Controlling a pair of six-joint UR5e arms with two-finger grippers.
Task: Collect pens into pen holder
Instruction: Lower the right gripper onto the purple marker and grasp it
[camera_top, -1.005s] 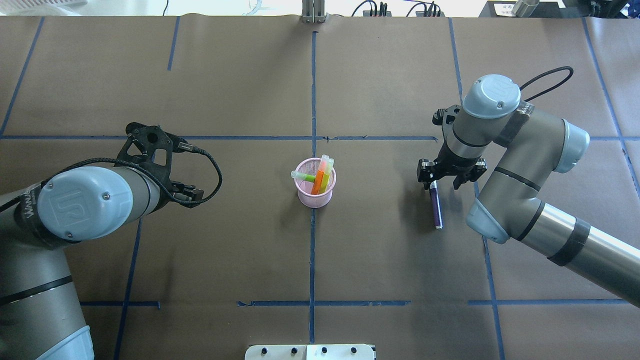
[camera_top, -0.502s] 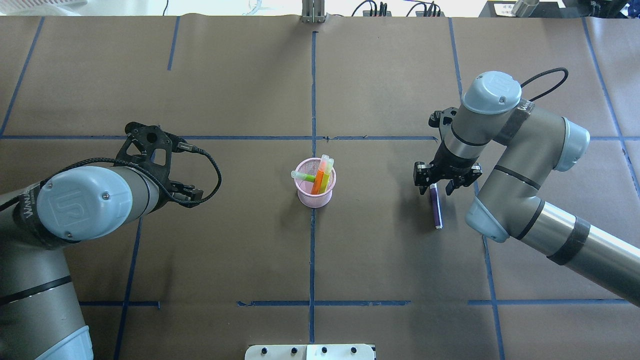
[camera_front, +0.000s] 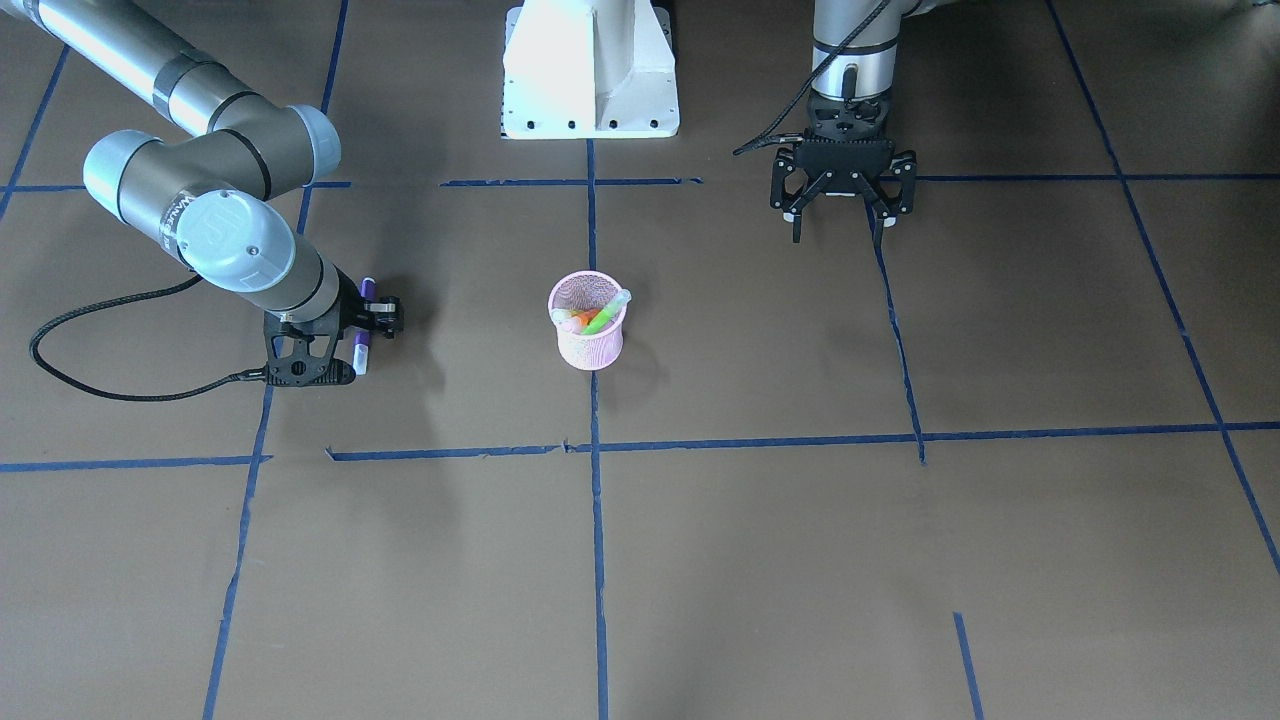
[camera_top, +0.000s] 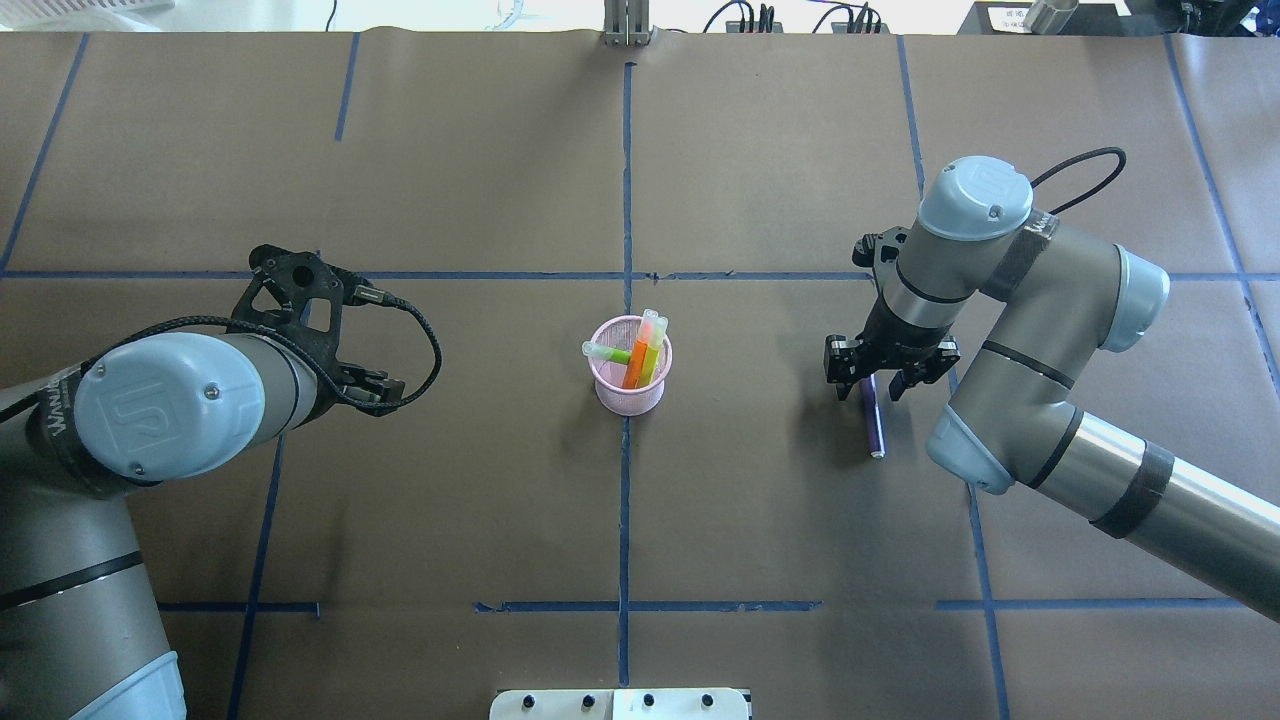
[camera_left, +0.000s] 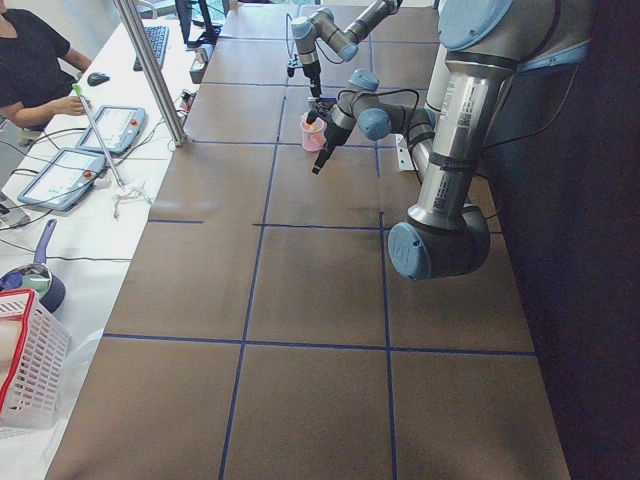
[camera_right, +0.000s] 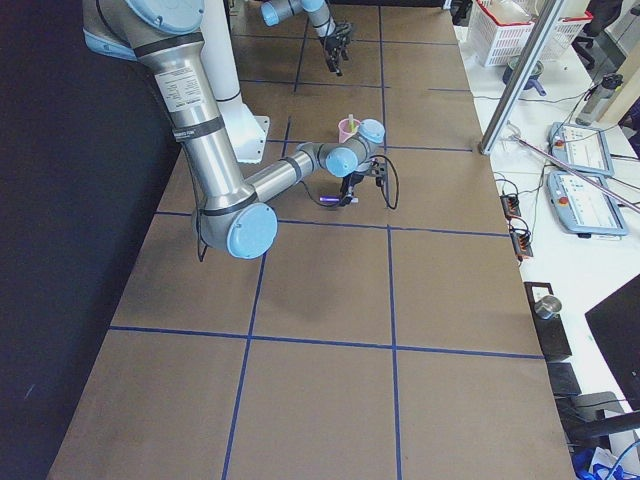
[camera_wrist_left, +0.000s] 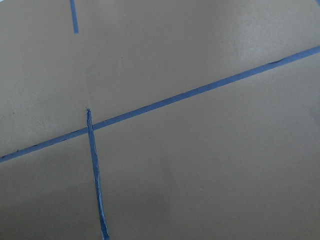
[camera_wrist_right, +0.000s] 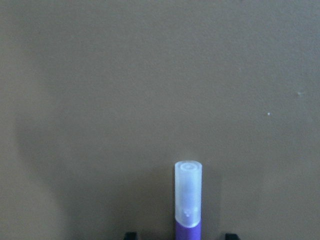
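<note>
The right tool (camera_top: 872, 378) sits low over the table (camera_top: 760, 520), jaws open and straddling the purple pen (camera_top: 876, 425) just behind its pale cap (camera_wrist_right: 188, 185). Its fingertips (camera_wrist_right: 130, 236) stand clear on either side, gripping nothing, and the pen lies flat. Well apart, toward the left tool (camera_front: 838, 228), the pink holder (camera_top: 628, 398) stands upright with an orange pen (camera_top: 634, 368), a green pen (camera_top: 610, 353) and a yellow pen (camera_top: 653, 352) leaning in it. The left tool hangs wide open and empty above the table.

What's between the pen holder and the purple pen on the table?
Nothing. In the overhead view, the stretch from the pen holder to the purple pen is bare brown table, with no objects or tape.
</note>
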